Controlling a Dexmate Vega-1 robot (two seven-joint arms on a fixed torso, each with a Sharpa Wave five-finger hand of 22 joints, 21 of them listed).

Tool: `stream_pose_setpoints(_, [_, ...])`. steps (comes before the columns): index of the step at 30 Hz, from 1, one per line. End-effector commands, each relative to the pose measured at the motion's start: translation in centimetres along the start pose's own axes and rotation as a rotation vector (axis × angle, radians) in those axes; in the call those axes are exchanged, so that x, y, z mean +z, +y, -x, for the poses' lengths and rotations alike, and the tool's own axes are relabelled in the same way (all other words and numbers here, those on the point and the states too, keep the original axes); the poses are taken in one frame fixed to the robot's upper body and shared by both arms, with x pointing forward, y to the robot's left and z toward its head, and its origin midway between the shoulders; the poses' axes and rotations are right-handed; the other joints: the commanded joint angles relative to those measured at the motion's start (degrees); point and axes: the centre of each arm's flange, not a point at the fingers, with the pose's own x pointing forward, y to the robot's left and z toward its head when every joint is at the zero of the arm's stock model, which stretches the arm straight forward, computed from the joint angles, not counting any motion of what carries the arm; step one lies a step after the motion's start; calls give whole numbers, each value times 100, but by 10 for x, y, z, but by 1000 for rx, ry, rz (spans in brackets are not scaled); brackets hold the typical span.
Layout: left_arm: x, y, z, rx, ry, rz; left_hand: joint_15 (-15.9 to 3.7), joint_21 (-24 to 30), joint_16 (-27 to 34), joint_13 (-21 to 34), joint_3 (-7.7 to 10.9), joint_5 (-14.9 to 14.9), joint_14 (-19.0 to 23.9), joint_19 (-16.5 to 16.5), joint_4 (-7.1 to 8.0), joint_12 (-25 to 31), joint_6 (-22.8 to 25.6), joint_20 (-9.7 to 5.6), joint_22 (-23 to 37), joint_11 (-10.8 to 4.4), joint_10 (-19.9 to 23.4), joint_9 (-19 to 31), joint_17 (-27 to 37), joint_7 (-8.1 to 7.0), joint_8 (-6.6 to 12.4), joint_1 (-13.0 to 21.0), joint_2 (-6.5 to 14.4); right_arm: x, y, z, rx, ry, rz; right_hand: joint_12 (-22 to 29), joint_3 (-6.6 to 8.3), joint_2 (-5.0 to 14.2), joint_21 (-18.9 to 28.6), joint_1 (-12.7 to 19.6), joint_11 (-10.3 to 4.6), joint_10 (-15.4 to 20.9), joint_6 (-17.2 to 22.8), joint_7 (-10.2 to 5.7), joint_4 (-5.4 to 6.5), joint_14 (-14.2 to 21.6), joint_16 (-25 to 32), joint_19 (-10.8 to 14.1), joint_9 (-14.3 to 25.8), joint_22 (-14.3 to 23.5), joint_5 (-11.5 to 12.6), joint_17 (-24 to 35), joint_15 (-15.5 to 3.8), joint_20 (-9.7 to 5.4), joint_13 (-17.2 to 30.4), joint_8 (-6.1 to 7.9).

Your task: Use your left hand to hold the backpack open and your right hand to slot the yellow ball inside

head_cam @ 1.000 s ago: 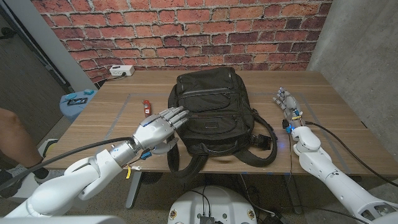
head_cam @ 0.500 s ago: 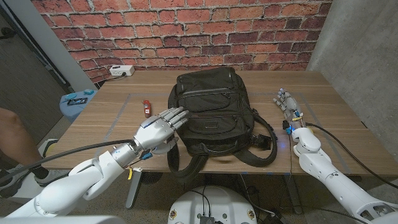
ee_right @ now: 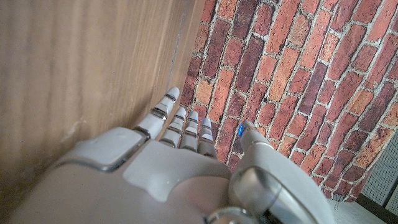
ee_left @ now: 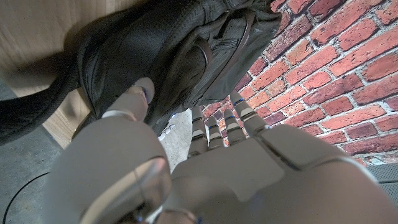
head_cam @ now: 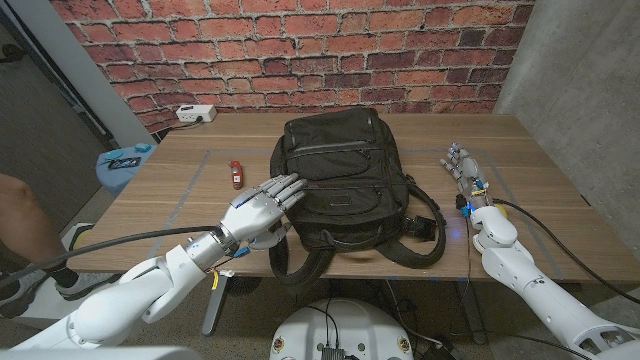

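A black backpack [head_cam: 343, 185] lies on the wooden table [head_cam: 530, 175], zipped as far as I can see, straps trailing toward the front edge. My left hand [head_cam: 262, 206] hovers at the backpack's near left corner, fingers apart and stretched toward the fabric, holding nothing. In the left wrist view the left hand [ee_left: 205, 168] reaches toward the backpack [ee_left: 180, 50]. My right hand [head_cam: 464, 172] hovers over the table to the right of the backpack, fingers extended and empty. The right wrist view shows the right hand [ee_right: 180, 155] over bare wood.
A small red object [head_cam: 236, 174] lies on the table left of the backpack. A white power strip [head_cam: 196, 114] sits at the far left corner. A blue item [head_cam: 125, 160] is off the table's left edge. A brick wall stands behind.
My left hand has edged slightly right and forward toward the backpack's corner. The right hand and backpack have stayed in place.
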Motion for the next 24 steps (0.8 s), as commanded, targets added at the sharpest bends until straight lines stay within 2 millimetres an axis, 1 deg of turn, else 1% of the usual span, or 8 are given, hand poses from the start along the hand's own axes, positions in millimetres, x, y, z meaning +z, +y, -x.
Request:
stream_pose_setpoints(1, [0,-3,-7,7,8,13,6,22,-3,34,-30,-26,41,43,16,55,-5,24,13,41,-3,28,26,24,56,-19,-86,-3,-2,1,-4,4,-4,30,2,7,26,36,30,-16,52,16,9,-23,38,22,21,31,3,24,-111,-214,23,28])
stream_pose_setpoints(8, [0,-6,-11,35,14,9,9,34,5,50,-52,-52,91,75,2,86,81,30,16,24,60,63,27,4,136,3,-104,-5,-4,1,-8,5,-6,30,1,8,25,36,25,-16,54,13,9,-25,38,20,21,32,3,24,-104,-213,23,29])
stream_pose_setpoints(14, [3,-10,-14,65,15,7,-38,85,61,87,-94,-108,305,200,-10,203,374,24,26,-23,314,146,38,-29,361,81,-86,-6,-4,1,-3,9,-4,30,0,9,26,37,24,-16,51,13,10,-30,37,21,21,32,3,24,-106,-216,23,27])
stream_pose_setpoints(17, [4,-11,-15,94,13,7,-150,167,165,158,-158,-191,728,399,3,433,955,9,41,-147,819,286,76,-149,779,158,-52,-5,-5,1,-1,11,-2,31,0,9,26,38,28,-16,55,12,9,-31,37,20,21,32,4,24,-107,-217,23,29])
stream_pose_setpoints(18, [4,-11,-15,105,14,8,-251,212,213,191,-182,-217,937,504,-6,533,1190,-4,47,-258,1036,350,89,-232,959,205,-41,-5,-5,0,0,11,-1,31,0,9,26,38,28,-16,52,9,9,-30,38,20,21,32,4,24,-107,-216,23,28])
stream_pose_setpoints(21, [4,-11,-15,131,5,9,-505,329,318,296,-271,-283,1465,764,0,827,2172,-30,62,-448,1659,537,135,-544,1605,311,-14,-5,-5,0,4,13,2,30,-1,9,25,38,28,-17,53,10,9,-29,38,18,21,32,4,24,-106,-215,23,28])
stream_pose_setpoints(23, [4,-10,-16,150,-1,15,-616,399,470,379,-351,-304,1923,907,21,1078,2705,-48,68,-592,2171,602,201,-648,1939,356,50,-4,-5,-1,7,15,4,31,-1,8,26,39,28,-16,52,11,9,-32,37,20,21,32,4,24,-105,-217,23,27])
stream_pose_setpoints(24, [4,-10,-16,152,-3,16,-718,444,540,430,-390,-308,2132,1002,16,1211,3014,-78,70,-667,2417,595,239,-728,2097,397,81,-4,-5,-1,9,16,4,31,-2,8,26,39,27,-17,53,10,8,-31,38,20,21,32,4,24,-105,-217,23,28])
